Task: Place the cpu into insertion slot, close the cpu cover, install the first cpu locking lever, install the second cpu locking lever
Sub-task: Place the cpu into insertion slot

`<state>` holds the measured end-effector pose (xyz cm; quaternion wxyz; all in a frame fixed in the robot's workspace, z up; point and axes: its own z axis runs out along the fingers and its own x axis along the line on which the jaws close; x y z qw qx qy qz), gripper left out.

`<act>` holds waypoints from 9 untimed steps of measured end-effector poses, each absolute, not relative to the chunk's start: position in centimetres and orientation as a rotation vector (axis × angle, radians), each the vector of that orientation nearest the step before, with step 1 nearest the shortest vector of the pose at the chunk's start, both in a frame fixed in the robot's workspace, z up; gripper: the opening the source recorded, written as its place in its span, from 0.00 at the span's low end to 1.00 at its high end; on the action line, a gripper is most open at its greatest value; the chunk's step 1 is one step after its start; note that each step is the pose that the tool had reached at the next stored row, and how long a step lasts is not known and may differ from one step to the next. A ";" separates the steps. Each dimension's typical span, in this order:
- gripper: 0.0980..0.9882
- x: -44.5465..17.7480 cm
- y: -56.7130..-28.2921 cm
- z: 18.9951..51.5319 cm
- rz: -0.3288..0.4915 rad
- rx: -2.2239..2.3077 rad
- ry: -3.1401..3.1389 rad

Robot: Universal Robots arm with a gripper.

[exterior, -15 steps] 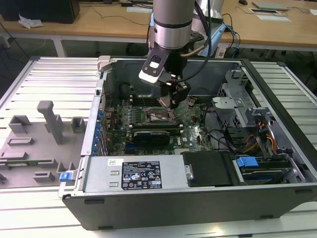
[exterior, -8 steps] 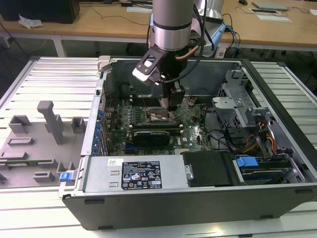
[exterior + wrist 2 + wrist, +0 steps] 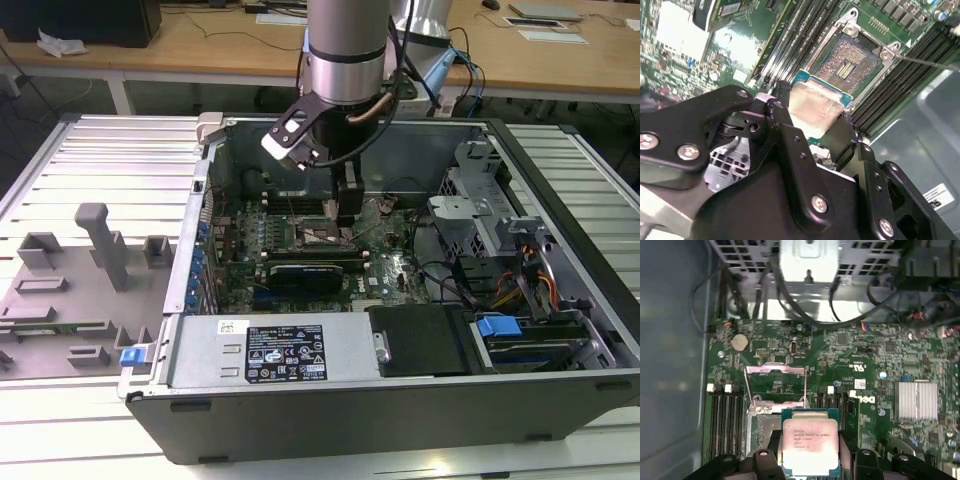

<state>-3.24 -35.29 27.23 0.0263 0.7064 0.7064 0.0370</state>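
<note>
The pincer (image 3: 347,212) clamps the cpu (image 3: 810,442) by 2 opposite edges, metal top up, hovering just beside the insertion slot (image 3: 847,62) near the middle of the motherboard (image 3: 850,355); the cpu cover (image 3: 775,369) stands swung open, leaving the socket free for the chip

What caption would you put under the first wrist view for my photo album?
The robot's hand holds the cpu close to the open insertion slot on the green board.

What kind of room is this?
Probably a robot lab or workshop: a robot arm reaches into an open computer case, its claw holding a chip, with desks behind.
</note>
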 end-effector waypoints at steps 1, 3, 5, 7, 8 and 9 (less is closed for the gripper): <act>0.49 -3.2 -35.3 27.2 0.113 2.218 2.146; 0.49 -3.2 -35.3 27.1 0.111 2.262 2.097; 0.49 -3.2 -35.3 26.9 0.108 2.332 2.015; 0.49 -3.3 -35.3 26.6 0.107 2.354 1.987; 0.49 -3.5 -35.2 26.3 0.108 2.354 1.990; 0.49 -3.7 -35.2 26.0 0.111 2.347 2.001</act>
